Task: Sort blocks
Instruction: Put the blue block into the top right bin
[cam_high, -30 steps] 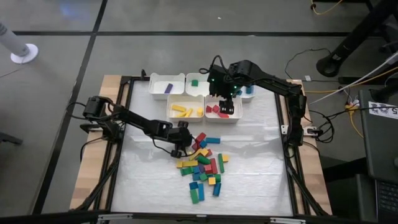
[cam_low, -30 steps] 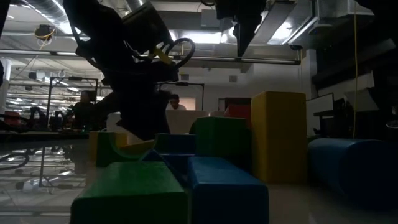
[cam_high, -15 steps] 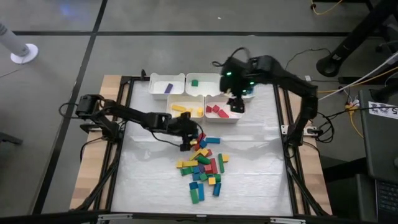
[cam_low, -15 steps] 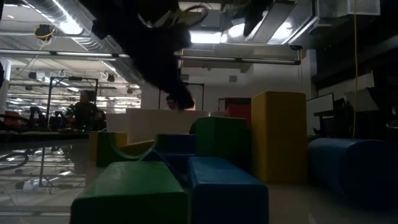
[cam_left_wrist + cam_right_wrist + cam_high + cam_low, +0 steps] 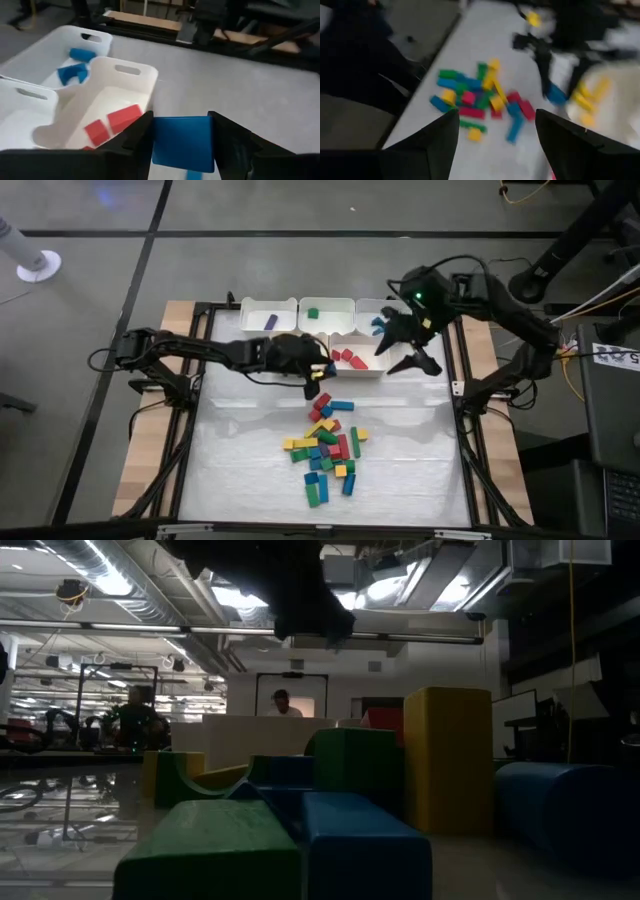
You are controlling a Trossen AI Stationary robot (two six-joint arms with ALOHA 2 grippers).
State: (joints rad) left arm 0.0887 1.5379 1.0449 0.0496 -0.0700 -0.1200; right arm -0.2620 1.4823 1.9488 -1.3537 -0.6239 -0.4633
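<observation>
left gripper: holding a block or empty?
Holding. The left gripper has a blue block clamped between its fingers, near the red-block bin.

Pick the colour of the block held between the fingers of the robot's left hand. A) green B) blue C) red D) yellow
B: the left wrist view shows a blue block clamped between the two dark fingers of the left hand, close to the bin of red blocks.

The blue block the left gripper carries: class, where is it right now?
In the left wrist view, the blue block sits between the left gripper fingers, above the table beside the bin with red blocks.
</observation>
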